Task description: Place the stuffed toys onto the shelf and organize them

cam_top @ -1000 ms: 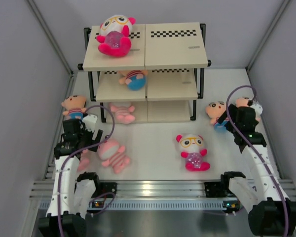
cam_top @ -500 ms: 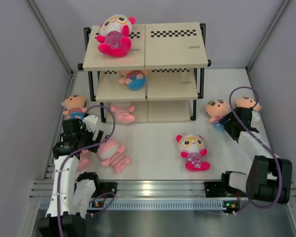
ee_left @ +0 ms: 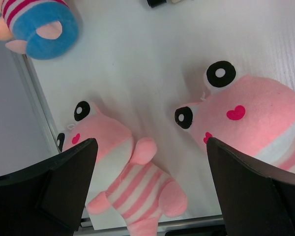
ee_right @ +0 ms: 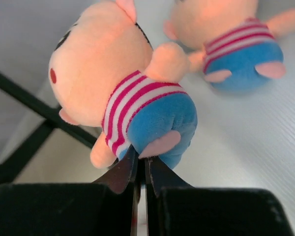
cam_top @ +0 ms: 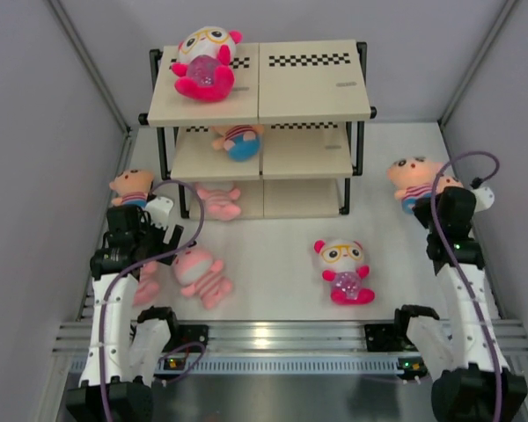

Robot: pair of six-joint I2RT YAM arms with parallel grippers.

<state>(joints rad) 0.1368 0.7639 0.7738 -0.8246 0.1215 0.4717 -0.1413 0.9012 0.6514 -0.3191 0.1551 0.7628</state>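
Here, the right pincer (ee_right: 140,164) is clamped on a peach striped-shirt doll (ee_right: 123,93), held right of the shelf (cam_top: 312,83).
The left pincer (ee_left: 151,147) hangs wide open over two pink striped dolls (ee_left: 132,182) lying on the white counter (ee_left: 137,73).

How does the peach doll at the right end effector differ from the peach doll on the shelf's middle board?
The right-side peach doll is pinched at its blue bottom by the right end effector, right of the shelf; the middle-board peach doll lies on the shelf, ungripped. The first shows whole; the second is partly hidden under the top board. Both wear red-and-white striped shirts and blue bottoms.
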